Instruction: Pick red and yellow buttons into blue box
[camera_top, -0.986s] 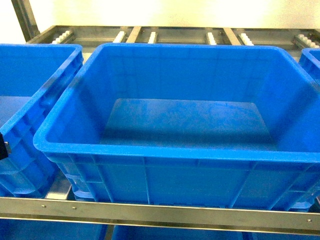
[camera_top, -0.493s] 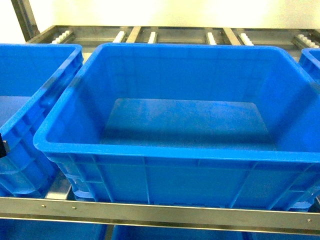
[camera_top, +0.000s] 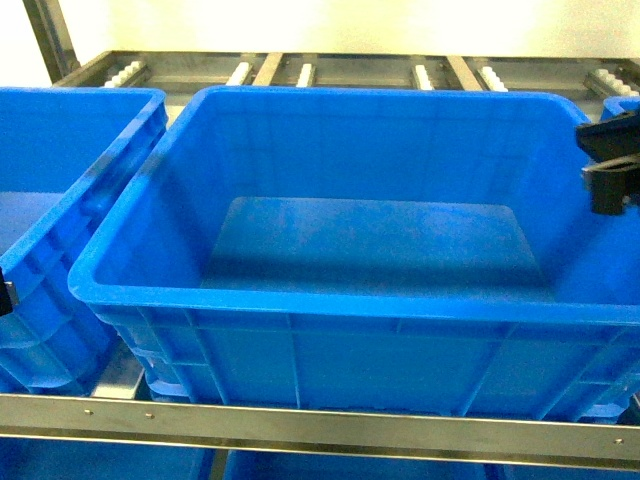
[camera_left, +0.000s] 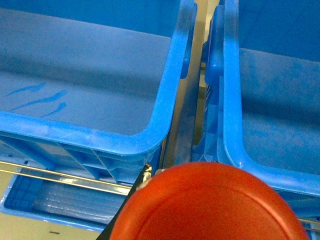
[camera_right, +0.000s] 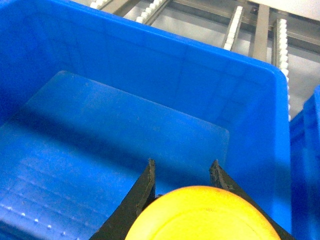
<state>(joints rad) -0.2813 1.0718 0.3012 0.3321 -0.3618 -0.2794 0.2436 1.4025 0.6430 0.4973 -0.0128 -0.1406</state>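
The blue box (camera_top: 330, 300) is seen on a metal shelf (camera_top: 320, 425) in the head view, with its floor bare. A second blue crate (camera_top: 60, 230) stands just beside it on the left, a narrow gap between their rims, and the corner of a third crate (camera_top: 622, 108) shows at the right edge. Roller rails (camera_top: 300, 72) run behind them.

The right gripper (camera_top: 606, 165) is seen at the box's right rim, only partly in frame. In the right wrist view its fingers (camera_right: 145, 185) are clamped on the yellow button (camera_right: 202, 215), which is held above the box's floor near the far right corner. The button's base is hidden.

In the left wrist view the red button (camera_left: 210, 205) fills the lower frame, above the gap between the two crates. One dark finger (camera_left: 137, 185) of the left gripper is seen against its cap; the other is hidden, so the grip cannot be confirmed.
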